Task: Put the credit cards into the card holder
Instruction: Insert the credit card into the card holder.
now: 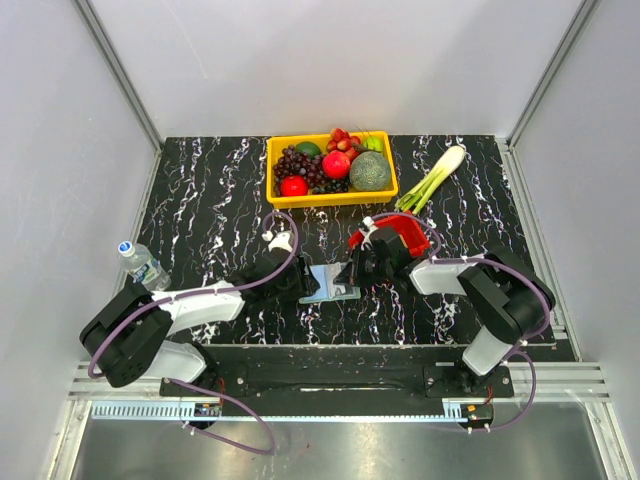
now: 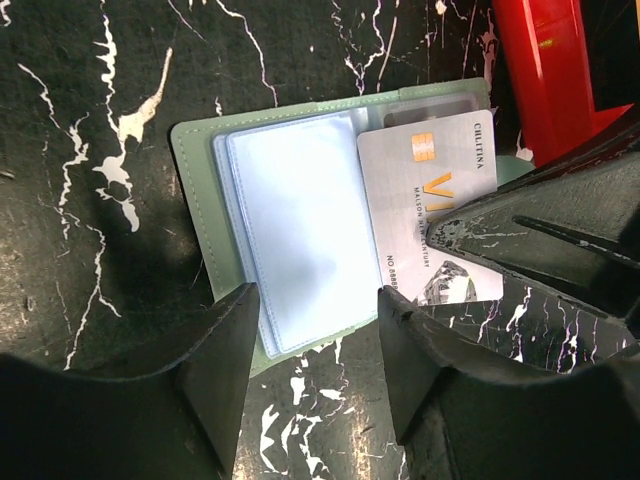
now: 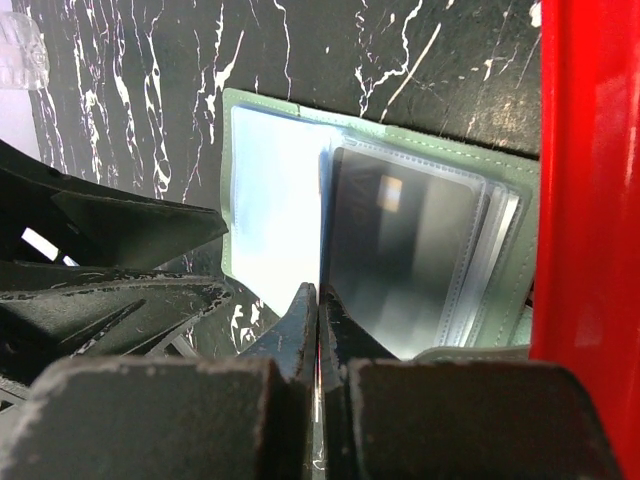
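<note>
Wide apart, our left fingers (image 2: 215, 380) straddle the near edge of the card holder (image 2: 195, 190), which lies opened flat on the bench (image 2: 80, 200). We judge they are placed there to pin it down and keep the clear sleeves spread. Our right fingers (image 3: 295, 335) are pressed together on the whitish card (image 2: 430, 215), held low over the holder's right half, probably so it can slide edge-first into a pocket. One dark card (image 3: 400, 250) already sits in a sleeve. The red basket (image 3: 590, 200) stands just beside the holder, crowding the right arm's approach.
</note>
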You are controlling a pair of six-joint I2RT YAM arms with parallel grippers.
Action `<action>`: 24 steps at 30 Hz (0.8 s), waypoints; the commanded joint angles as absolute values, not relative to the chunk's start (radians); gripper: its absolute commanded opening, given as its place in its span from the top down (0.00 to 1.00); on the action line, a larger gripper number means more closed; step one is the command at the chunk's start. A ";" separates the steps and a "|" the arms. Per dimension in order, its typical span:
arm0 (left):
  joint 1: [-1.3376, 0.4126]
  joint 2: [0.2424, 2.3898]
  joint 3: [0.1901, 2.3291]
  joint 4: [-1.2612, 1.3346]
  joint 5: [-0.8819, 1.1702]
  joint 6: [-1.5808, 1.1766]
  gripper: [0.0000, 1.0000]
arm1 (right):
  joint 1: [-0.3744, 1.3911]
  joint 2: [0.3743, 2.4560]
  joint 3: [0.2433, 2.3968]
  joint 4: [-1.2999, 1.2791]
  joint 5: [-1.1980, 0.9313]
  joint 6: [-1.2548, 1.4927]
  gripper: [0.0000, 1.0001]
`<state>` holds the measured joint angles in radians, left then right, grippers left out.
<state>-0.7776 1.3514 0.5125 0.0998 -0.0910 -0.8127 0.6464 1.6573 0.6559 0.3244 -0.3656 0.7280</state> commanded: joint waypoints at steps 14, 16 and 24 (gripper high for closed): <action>-0.750 1.414 0.445 0.195 -0.077 -0.825 0.53 | 0.657 1.741 0.670 0.446 -0.419 0.769 1.00; -0.752 1.428 0.437 0.209 -0.071 -0.833 0.57 | 0.657 1.744 0.675 0.448 -0.417 0.773 0.99; -0.752 1.419 0.413 0.227 -0.060 -0.842 0.64 | 0.657 1.747 0.667 0.465 -0.374 0.799 0.99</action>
<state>-0.7452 1.3895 0.4461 0.2253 -0.0910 -0.8261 0.6472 1.7351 0.6601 0.4301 -0.4103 0.7834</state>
